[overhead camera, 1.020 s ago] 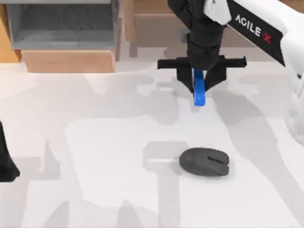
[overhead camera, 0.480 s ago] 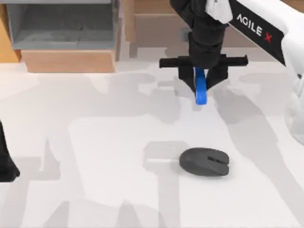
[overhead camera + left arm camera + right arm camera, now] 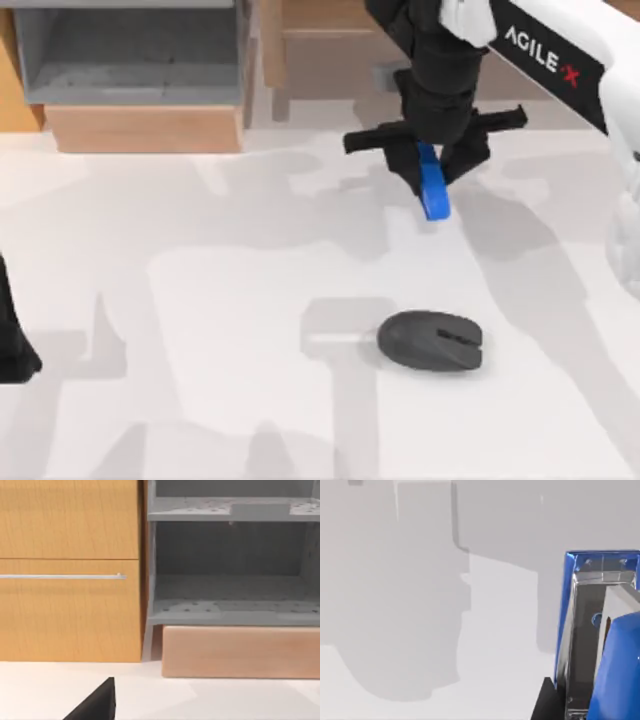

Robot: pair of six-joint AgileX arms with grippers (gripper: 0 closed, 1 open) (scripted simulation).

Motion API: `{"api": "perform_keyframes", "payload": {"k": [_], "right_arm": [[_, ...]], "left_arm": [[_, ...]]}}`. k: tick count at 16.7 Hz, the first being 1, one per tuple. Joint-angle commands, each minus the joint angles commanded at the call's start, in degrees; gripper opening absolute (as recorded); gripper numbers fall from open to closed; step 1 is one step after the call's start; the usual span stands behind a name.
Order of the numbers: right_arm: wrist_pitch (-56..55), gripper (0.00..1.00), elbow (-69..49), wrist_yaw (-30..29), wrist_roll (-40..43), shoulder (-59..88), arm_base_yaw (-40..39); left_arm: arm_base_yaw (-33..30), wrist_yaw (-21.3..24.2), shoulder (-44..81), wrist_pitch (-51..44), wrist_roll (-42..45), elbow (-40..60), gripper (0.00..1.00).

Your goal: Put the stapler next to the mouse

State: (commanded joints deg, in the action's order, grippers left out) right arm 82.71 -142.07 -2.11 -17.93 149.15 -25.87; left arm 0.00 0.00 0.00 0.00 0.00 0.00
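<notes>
The bright-blue stapler hangs above the table at the back right, tilted, with my right gripper shut on its upper part. In the right wrist view the stapler shows close up, blue with a silvery inner strip. The dark grey mouse lies flat on the white table, well in front of the stapler and apart from it. My left arm stays parked at the table's left edge.
A grey open shelf unit on a wooden base stands at the back left, also seen as the shelf unit beside a wooden drawer cabinet. More wooden furniture runs along the back behind my right arm. White table lies around the mouse.
My right gripper has turned and shifted slightly right with the stapler, which now hangs tilted instead of straight down. The mouse and the left arm have not moved.
</notes>
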Motion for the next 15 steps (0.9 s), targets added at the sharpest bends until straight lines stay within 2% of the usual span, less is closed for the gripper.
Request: {"api": "perform_keyframes", "payload": {"k": [6, 15], "right_arm": [[-0.9, 0.00, 4.0, -1.0, 0.4, 0.1, 0.4], [-7.4, 0.00, 6.5, 0.0, -9.9, -0.6, -0.6]], "left_arm": [[0.0, 0.0, 0.0, 0.0, 0.0, 0.0, 1.00], [0.0, 0.0, 0.0, 0.0, 0.0, 0.0, 1.00]]}}
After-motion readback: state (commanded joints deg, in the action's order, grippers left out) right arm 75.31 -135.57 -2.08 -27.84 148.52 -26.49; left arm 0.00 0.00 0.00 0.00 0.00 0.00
